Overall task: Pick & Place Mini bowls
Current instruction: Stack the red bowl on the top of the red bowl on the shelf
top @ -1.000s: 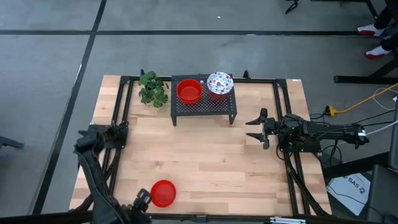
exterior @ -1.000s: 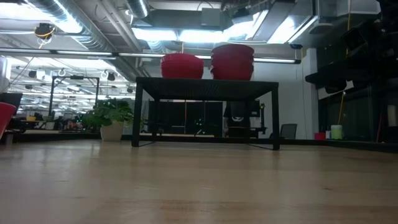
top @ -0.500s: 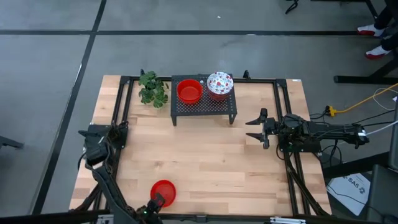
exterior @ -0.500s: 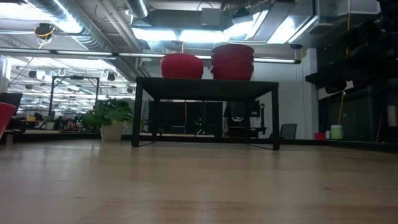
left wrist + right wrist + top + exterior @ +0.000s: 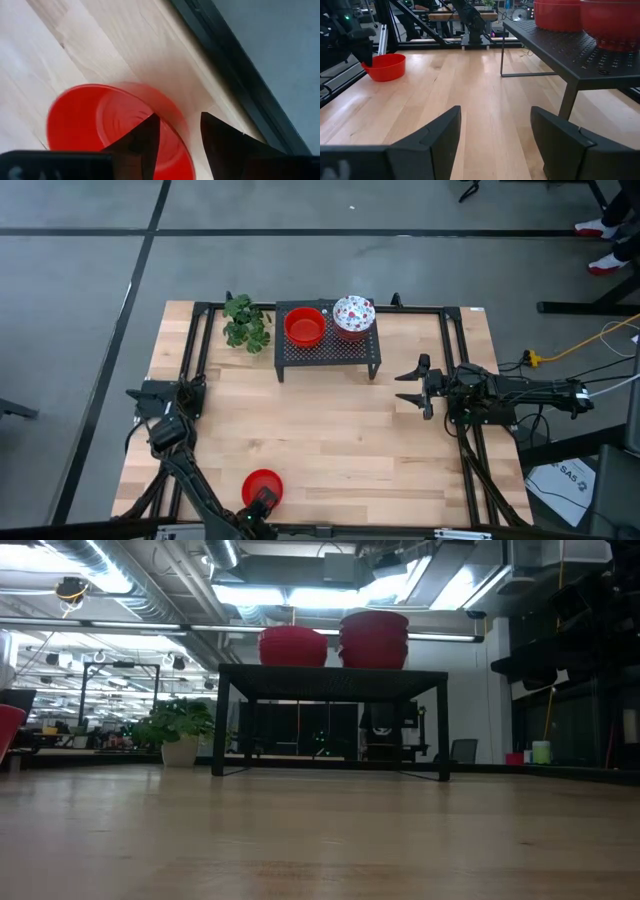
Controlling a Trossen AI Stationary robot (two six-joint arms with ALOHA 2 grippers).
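Observation:
One plain red mini bowl (image 5: 262, 483) sits upright on its base near the table's near edge; it also shows in the right wrist view (image 5: 384, 66). My left gripper (image 5: 263, 503) is at the bowl's near side, open, with the rim wall between its fingers (image 5: 180, 117). A stack of red bowls (image 5: 304, 327) and a stack of white floral bowls (image 5: 353, 314) stand on a black perforated rack (image 5: 328, 350) at the far side. My right gripper (image 5: 405, 387) waits open, right of the rack, above the table. My left gripper straddles the red bowl's near rim (image 5: 176, 111), coming slanting down from the near side. One finger (image 5: 142, 142) is inside the hollow and the other (image 5: 220, 142) is outside. Whether either finger touches the wall I cannot tell. The bowl rests on the table.
A green leafy plant (image 5: 245, 322) stands left of the rack. A black frame rail (image 5: 235, 80) runs along the table's near edge just beyond the bowl. Bare wood (image 5: 320, 430) spreads between the rack and the near edge.
My left gripper has travelled along the near edge toward the table's right, from left of the red bowl to its near side, where it now straddles the rim. The bowl has stayed where it was. The right arm has kept still.

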